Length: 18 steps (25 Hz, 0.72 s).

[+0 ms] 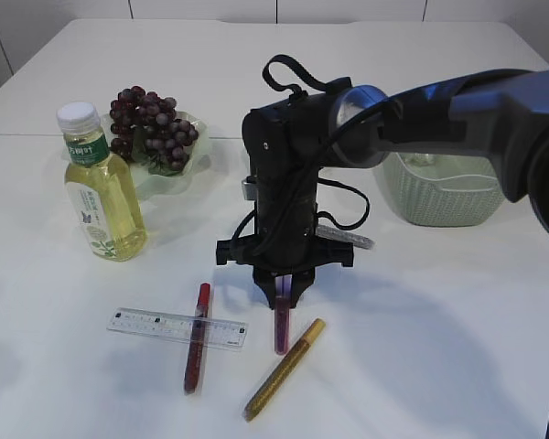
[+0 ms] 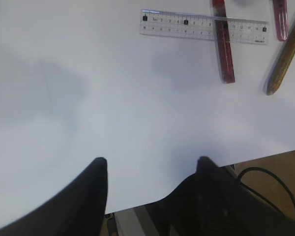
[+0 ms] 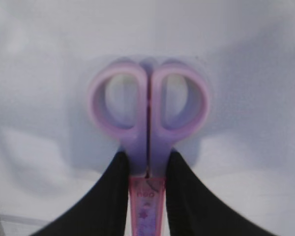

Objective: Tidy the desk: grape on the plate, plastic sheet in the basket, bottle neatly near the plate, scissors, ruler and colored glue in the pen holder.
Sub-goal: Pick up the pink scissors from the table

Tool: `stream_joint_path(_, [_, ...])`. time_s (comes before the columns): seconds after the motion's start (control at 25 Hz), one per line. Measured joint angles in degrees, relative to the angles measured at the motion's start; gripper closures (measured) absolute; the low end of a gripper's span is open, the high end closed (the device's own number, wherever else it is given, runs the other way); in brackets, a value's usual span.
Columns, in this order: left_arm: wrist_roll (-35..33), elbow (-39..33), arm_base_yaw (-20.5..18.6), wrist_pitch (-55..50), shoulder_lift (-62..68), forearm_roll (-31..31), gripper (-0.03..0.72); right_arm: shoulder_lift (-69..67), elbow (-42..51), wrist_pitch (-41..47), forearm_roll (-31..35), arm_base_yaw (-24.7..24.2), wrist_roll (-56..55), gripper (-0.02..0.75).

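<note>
Nearest the tabletop's front edge, the left gripper (image 2: pixel 152 164) hovers over bare white surface, jaws apart and empty. Beyond it lie the clear ruler (image 1: pixel 177 328), crossed by a red glue pen (image 1: pixel 198 337), and a gold glue pen (image 1: pixel 285 369). Farther in, the right gripper (image 1: pixel 283 297) points down, clamped on the scissors (image 3: pixel 148 128) just below their purple handle loops.

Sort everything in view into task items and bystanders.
Job items: purple-handled scissors, clear plastic ruler, red glue pen, gold glitter glue pen, dark grape bunch, yellow drink bottle, pale green woven basket.

Lying about: nothing visible.
</note>
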State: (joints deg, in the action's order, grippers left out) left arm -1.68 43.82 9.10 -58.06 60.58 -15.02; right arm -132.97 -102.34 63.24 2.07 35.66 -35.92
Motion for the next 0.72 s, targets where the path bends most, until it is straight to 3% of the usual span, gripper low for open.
stream_joint_path(0.36, [0.0,0.0,0.0,0.0,0.0,0.0,0.272,0.9,0.0,-0.8,2.3,-0.3,1.6,0.552])
stream_joint_path(0.72, [0.0,0.0,0.0,0.0,0.0,0.0,0.272,6.1,0.0,-0.8,9.8,-4.9,13.9,0.552])
